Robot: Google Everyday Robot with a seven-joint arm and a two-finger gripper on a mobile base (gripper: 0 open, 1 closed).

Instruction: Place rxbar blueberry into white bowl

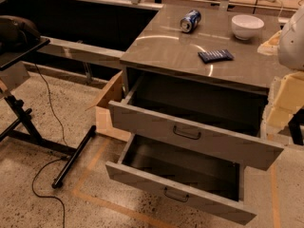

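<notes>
The rxbar blueberry (215, 55) is a flat dark navy wrapper lying on the grey cabinet top (161, 49), right of its middle. The white bowl (247, 26) stands upright behind it to the right, near the back edge, and looks empty. My gripper (271, 42) shows as a pale cream shape at the right edge of the cabinet top, right of the bar and just in front of the bowl. It touches neither of them. The white arm (292, 37) runs out of view on the right.
A blue drink can (190, 21) lies on its side at the back of the cabinet top, left of the bowl. Two drawers (190, 137) stand pulled open below the front edge. A black stand (28, 127) with a cable is on the floor at left, and a cardboard box (107, 108) sits beside the cabinet.
</notes>
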